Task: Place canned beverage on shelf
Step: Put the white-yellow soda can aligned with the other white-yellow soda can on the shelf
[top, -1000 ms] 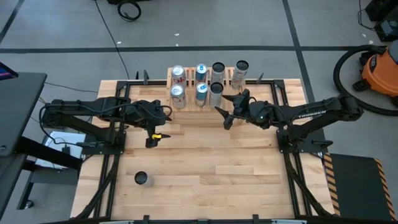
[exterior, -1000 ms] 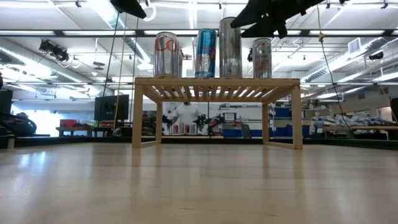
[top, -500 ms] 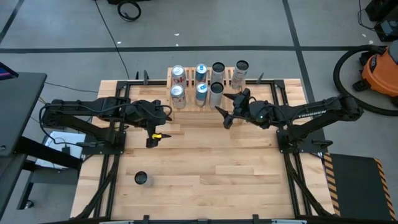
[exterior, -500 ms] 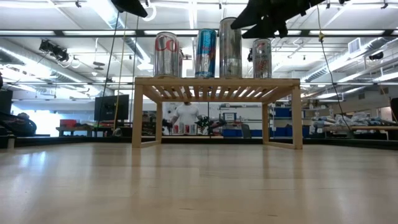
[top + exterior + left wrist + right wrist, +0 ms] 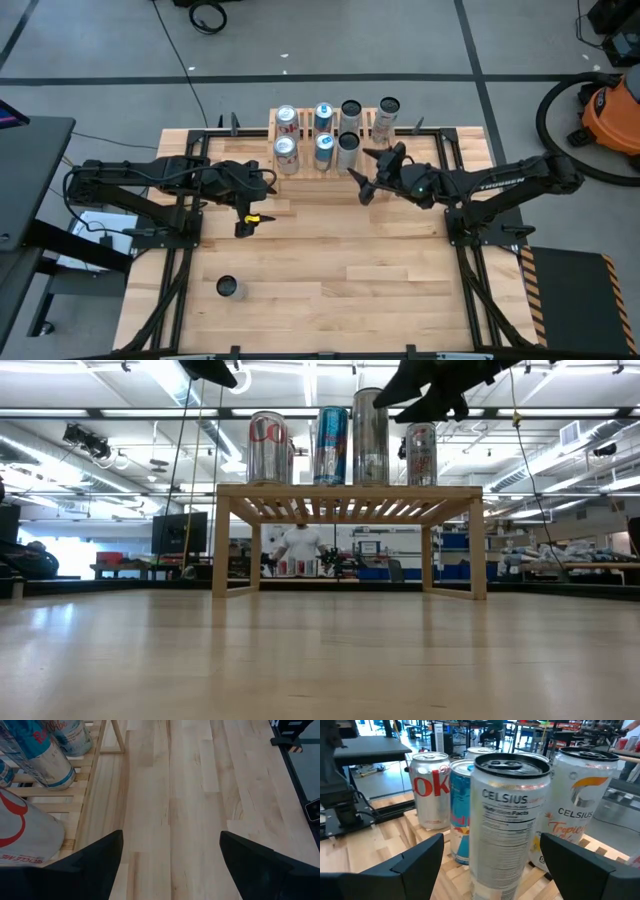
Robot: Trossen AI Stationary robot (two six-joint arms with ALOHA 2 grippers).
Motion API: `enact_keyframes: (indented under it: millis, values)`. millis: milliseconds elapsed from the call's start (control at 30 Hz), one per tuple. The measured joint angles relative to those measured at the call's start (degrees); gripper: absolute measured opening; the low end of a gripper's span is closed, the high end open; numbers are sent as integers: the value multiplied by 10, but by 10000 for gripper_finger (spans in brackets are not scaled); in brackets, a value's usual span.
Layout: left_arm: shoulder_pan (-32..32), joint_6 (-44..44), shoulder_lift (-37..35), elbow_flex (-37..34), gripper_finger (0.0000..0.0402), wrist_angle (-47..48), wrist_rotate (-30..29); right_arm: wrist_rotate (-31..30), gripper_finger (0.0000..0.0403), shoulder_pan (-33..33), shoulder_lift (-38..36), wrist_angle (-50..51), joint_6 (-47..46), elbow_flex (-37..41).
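Note:
The light-wood shelf [image 5: 272,126] [image 5: 350,490] stands at the table's far edge and carries several upright cans. A tall silver can [image 5: 510,820] [image 5: 347,148] stands on its base in the shelf's near row. My right gripper [image 5: 372,172] [image 5: 490,865] is level and open just in front of this can, one finger on either side and apart from it. My left gripper [image 5: 266,184] [image 5: 170,865] hangs open above the table beside the shelf's left end, holding nothing. One more can [image 5: 228,288] stands alone on the table near the left front.
On the shelf a red-and-silver can [image 5: 431,790], a blue can [image 5: 462,812] and a white can [image 5: 580,805] stand close around the silver one. Bare wooden tabletop [image 5: 340,260] stretches between the arms and the near edge. Black arm frames run along both table sides.
My right gripper's fingertips have shifted slightly toward the table's right edge, away from the silver can. The cans on the shelf stand as before.

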State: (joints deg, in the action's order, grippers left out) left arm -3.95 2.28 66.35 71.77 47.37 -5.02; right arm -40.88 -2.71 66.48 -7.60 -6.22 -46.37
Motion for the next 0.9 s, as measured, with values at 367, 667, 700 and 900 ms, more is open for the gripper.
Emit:
enact_keyframes:
  millis: [367, 667, 700, 900]
  values:
    - [0, -1, 0, 0, 334, 0, 0, -12, 341, 16, 47, -32, 31, 0]
    - [0, -1, 0, 0, 334, 0, 0, -10, 341, 33, 57, -70, 19, 0]
    - [0, -1, 0, 0, 334, 0, 0, -8, 341, 35, 57, -70, 17, 0]
    - [0, -1, 0, 0, 334, 0, 0, 14, 339, 45, 57, -70, 7, 0]
